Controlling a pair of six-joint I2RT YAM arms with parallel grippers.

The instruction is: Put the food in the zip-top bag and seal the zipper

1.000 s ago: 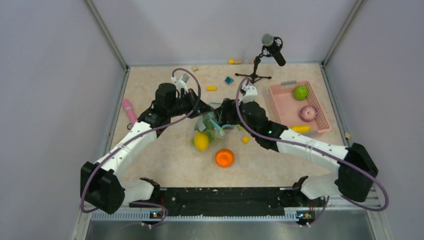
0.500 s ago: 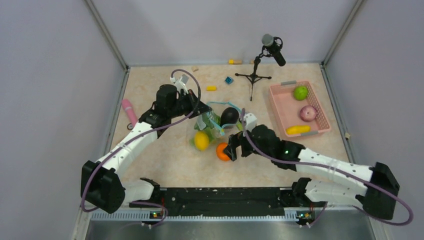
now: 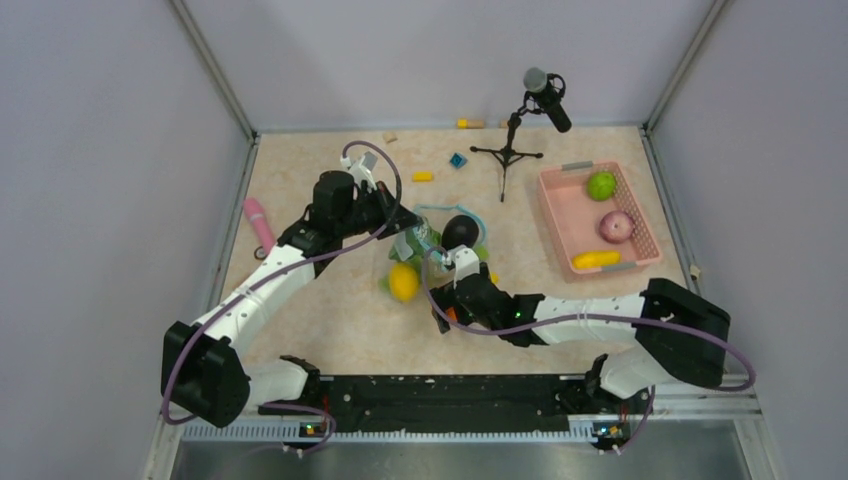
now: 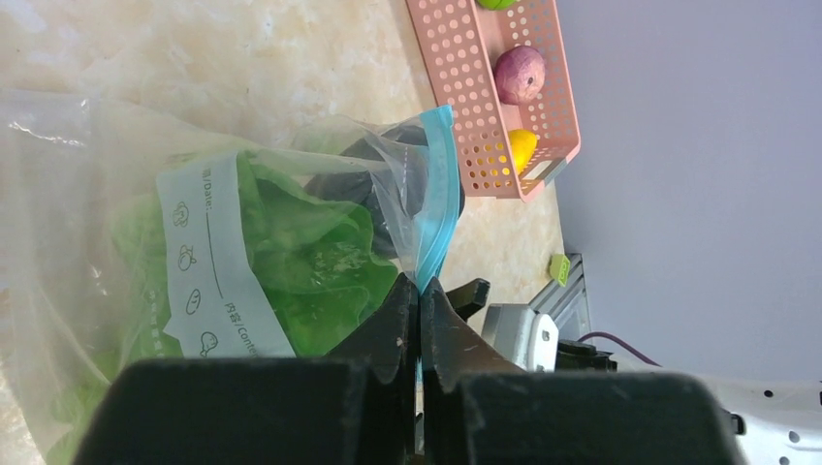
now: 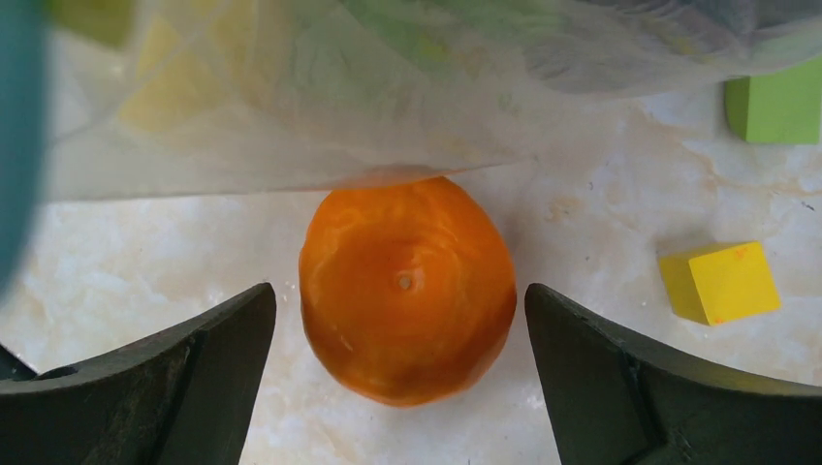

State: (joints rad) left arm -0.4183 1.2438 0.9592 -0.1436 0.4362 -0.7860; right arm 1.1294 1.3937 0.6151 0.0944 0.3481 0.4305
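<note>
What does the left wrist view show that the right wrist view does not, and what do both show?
Only left wrist: the left gripper shut on the zipper, the white label, the pink basket. Only right wrist: the orange inside the open right gripper, a yellow block, a green block. Both: the zip-top bag with its zipper, and the table.

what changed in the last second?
Right gripper left the zip-top bag, swung toward the near edge and now sits open astride the orange, not gripping it. The eggplant, hidden under that arm before, shows at the bag's mouth. Unchanged: left gripper shut on the zipper, lemon inside the bag, pink basket.
</note>
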